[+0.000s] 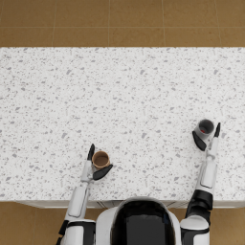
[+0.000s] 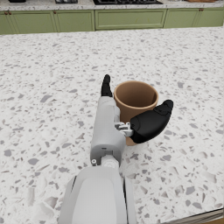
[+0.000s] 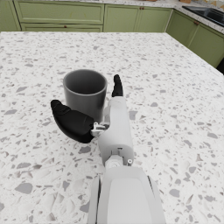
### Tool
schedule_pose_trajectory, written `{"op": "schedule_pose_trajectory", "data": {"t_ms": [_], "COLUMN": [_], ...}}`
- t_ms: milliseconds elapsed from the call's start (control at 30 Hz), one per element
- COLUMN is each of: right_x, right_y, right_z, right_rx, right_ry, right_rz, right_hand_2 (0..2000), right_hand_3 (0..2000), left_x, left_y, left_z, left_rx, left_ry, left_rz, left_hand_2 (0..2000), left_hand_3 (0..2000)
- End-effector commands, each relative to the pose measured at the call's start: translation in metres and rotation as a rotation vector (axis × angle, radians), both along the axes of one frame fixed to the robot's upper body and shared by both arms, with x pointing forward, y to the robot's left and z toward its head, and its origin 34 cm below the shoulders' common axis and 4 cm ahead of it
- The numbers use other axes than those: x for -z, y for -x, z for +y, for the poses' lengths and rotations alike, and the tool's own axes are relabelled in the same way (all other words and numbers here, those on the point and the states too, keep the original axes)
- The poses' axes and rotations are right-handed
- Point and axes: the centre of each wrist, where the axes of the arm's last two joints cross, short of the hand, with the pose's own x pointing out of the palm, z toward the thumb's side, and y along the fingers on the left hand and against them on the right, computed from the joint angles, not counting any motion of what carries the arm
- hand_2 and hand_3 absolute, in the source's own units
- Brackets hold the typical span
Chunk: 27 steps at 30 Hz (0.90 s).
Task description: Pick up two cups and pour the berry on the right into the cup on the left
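We are at the very start of the job, as far as we can judge. Both cups stand upright on the speckled counter (image 1: 122,95), neither lifted, and nothing has been poured.

Our left hand (image 1: 97,166) sits around the brown cup (image 1: 100,159), which stands near the counter's front edge, left of the middle. In the left wrist view the fingers (image 2: 151,122) point straight out along one side of the cup (image 2: 135,101) and the thumb curves round the other, so the hand (image 2: 135,118) brackets it; whether the fingers press the wall or merely lie against it we cannot tell.

Our right hand (image 1: 206,139) does the same at the grey cup (image 1: 205,128), which stands toward the counter's right edge, farther from the front edge than the brown one. In the right wrist view the hand (image 3: 89,116) is spread with the cup (image 3: 85,93) between thumb and fingers, and a firm grip is again not plain to us. A small red thing shows inside the grey cup from above (the berry (image 1: 204,129), we take it).

What is left, in our judgement: closing both hands, lifting both cups, bringing them together, and tipping the grey one over the brown one.
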Motion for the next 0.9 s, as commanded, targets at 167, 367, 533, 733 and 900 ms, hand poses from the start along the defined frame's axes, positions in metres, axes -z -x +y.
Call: {"op": "schedule_pose_trajectory", "data": {"t_ms": [167, 367, 533, 733, 900], "right_x": [0.0, 0.003, -0.003, -0.02, -0.058], "right_y": [-0.019, -0.022, -0.018, -0.006, 0.013], "right_z": [0.003, 0.001, 0.004, 0.022, 0.069], "right_rx": [-0.005, 0.013, -0.018, -0.098, -0.287], "right_ry": [-0.025, -0.049, -0.046, 0.0, 0.084], "right_rz": [0.024, 0.035, 0.002, -0.087, -0.249], "right_hand_2": [0, 0, 2000, 2000, 2000], "right_hand_3": [0, 0, 980, 1280, 1280], "left_x": [0.0, 0.01, 0.015, -0.023, -0.043], "left_y": [-0.009, -0.012, -0.008, -0.007, -0.011], "left_z": [-0.004, -0.007, -0.009, -0.021, -0.04], "left_rx": [-0.008, -0.001, 0.009, 0.051, 0.102], "left_ry": [0.019, 0.029, 0.032, 0.074, 0.124], "left_rz": [-0.008, 0.024, 0.045, -0.098, -0.177], "left_hand_2": [0, 0, 2000, 2000, 2000], "left_hand_3": [0, 0, 653, 1280, 1280]}}
